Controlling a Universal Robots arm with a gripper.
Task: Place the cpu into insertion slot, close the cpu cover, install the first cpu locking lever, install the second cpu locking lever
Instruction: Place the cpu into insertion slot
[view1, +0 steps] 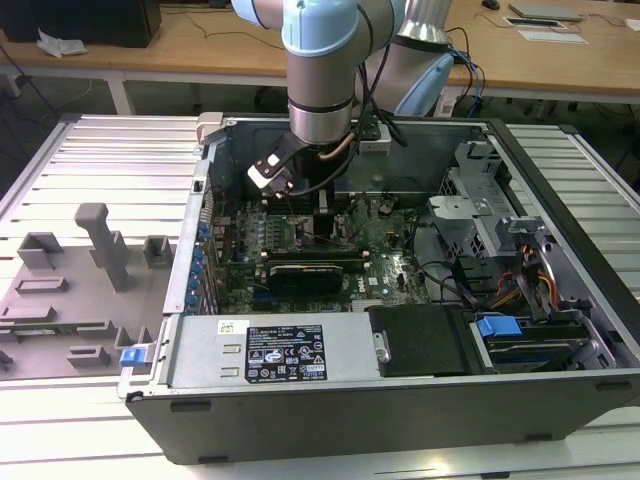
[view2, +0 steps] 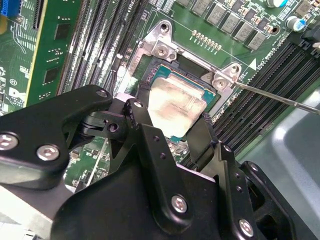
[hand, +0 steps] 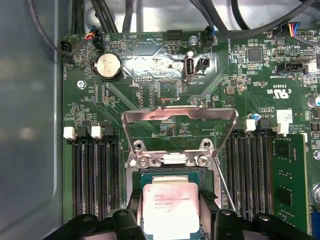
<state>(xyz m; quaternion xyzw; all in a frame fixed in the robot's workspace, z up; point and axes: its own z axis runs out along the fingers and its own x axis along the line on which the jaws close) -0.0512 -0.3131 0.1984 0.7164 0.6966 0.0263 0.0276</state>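
Plainly saw the silver robot arm with pale-blue joints (view1: 320, 60) standing almost upright over the open grey metal computer case (view1: 400, 420), its last link aimed straight down inside the case's far wall. Found the black two-fingered gripper (view1: 315, 205) low inside the case, over the green motherboard (view1: 390, 265) and toward the exterior view's left of the board's middle.

Made out, in both wrist views, the black fingers (hand: 134, 207) (view2: 136, 117) pressed against two opposite edges of the small flat square chip with a tan-silver metal face, the cpu (hand: 171, 212) (view2: 175, 107). Judged the jaws closed on it, gripping. Placed the cpu squarely over the square black insertion slot with its metal rim (hand: 170, 174) (view2: 150, 75). Could not tell whether it sat fully home or hung just above.

Saw the thin silver-grey metal frame plate, the cpu cover (hand: 180, 114), open and tilted back from the slot on its hinge, with green board showing through its square opening. Spotted a thin bare-metal locking lever (hand: 225, 185) (view2: 280, 97) running slantwise past one corner of the slot. Noted long black memory slots (hand: 95, 170) flanking the slot on either side.
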